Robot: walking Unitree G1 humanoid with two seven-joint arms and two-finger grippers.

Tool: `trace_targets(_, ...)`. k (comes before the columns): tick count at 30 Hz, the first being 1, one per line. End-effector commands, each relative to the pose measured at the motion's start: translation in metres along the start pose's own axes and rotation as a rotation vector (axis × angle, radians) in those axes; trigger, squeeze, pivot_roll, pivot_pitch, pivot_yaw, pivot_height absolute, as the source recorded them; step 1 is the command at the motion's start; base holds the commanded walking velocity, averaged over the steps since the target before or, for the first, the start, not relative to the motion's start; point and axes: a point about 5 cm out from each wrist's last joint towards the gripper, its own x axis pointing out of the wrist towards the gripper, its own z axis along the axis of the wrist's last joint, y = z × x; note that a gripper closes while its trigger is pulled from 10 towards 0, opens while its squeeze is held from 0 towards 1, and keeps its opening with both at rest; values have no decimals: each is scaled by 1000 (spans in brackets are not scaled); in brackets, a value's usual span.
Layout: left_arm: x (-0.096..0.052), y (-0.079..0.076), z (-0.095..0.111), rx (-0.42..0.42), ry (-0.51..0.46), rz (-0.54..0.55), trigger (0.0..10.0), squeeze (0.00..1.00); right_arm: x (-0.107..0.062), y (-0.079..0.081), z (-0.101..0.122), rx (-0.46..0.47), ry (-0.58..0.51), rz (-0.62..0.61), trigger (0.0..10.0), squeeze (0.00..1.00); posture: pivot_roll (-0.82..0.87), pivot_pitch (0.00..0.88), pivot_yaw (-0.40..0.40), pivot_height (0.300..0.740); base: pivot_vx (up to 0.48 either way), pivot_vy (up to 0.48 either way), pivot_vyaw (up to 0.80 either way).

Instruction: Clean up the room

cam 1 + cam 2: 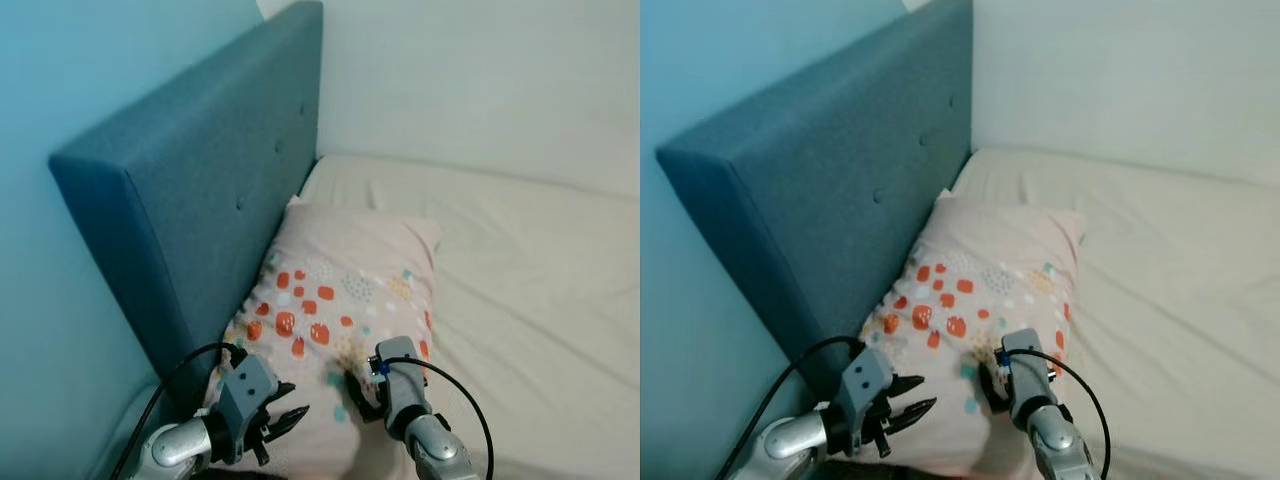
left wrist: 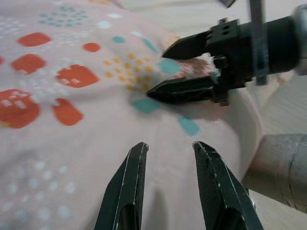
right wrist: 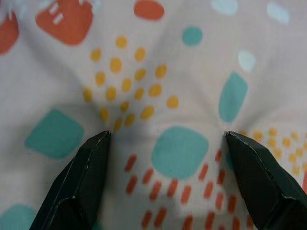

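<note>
Silver right gripper (image 1: 352, 386) presses spread jaws into the pillow (image 1: 340, 300); left gripper (image 1: 290, 420) hovers beside it, jaws apart.

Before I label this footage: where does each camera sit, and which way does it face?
Left eye, right eye: on the head, looking down at the pillow, headboard and both arms.
Left wrist: looks along the open left hand across the pillow at the right hand.
Right wrist: looks between its spread fingers pressing the fabric.
All share the pillow.

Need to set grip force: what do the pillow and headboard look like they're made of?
Pillow: soft printed woven fabric, likely cotton, matte; it puckers and dents under the open right gripper. Headboard: blue woven upholstery, matte, button-tufted, probably padded.
</note>
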Motion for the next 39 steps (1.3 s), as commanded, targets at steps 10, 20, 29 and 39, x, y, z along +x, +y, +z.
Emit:
trace_targets(10,-6,-4,6,52,19,-77,10000,0,0,6,-5,-2,26,26,10000,0,51,107,-69,583,0,0,0)
trace_targets(20,-20,-23,19,55,42,-331,10000,0,-1,-3,16,11,-111,-20,10000,0,54,122,-81,583,0,0,0)
trace_targets(29,-18,-34,29,35,53,-436,10000,0,-4,-12,79,28,-367,69,10000,0,42,133,-79,583,0,0,0)
trace_targets(39,-11,-25,33,33,44,-397,10000,0,-25,14,93,-204,-240,567,10000,0,31,131,-80,583,0,0,0)
